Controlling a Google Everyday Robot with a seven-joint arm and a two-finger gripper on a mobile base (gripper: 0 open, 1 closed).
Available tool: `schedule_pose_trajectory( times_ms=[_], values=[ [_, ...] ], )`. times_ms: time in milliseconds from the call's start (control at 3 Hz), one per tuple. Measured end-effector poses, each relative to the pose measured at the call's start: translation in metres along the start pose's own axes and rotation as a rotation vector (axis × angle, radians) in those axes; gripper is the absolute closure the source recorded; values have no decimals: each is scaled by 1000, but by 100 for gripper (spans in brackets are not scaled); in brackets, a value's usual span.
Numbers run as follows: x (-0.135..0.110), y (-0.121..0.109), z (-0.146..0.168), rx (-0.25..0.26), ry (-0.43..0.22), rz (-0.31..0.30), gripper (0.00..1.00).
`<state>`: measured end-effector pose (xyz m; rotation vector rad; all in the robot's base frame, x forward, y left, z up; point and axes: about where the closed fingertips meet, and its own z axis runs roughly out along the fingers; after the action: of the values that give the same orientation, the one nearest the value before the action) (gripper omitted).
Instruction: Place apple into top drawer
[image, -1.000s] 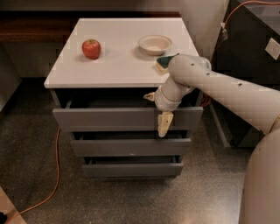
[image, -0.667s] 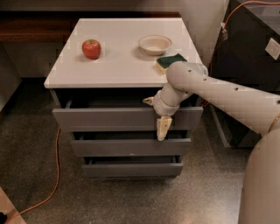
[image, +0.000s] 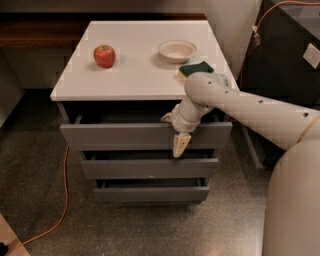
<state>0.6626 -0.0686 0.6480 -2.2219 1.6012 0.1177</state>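
Fingers (image: 180, 145) of the gripper (image: 172, 134) are closing on the flat grey front of the slightly open top drawer (image: 120, 136).

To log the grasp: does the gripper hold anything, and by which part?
The apple sits free on the cabinet top. The gripper is at the upper front edge of the top drawer; it does not grip there yet.

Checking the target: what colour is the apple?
Red, camera view. The apple lies on the cabinet top; the gripper hangs in front of the top drawer.
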Motion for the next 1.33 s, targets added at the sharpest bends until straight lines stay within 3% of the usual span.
schedule_pose_trajectory(
  times_ms=[333, 1000, 1333],
  values=[
    [-5, 5, -3, -10, 4, 6, 47],
    [-8, 29, -26, 0, 18, 9, 95],
    [-3, 51, -36, -5, 18, 31, 100]
  ],
)
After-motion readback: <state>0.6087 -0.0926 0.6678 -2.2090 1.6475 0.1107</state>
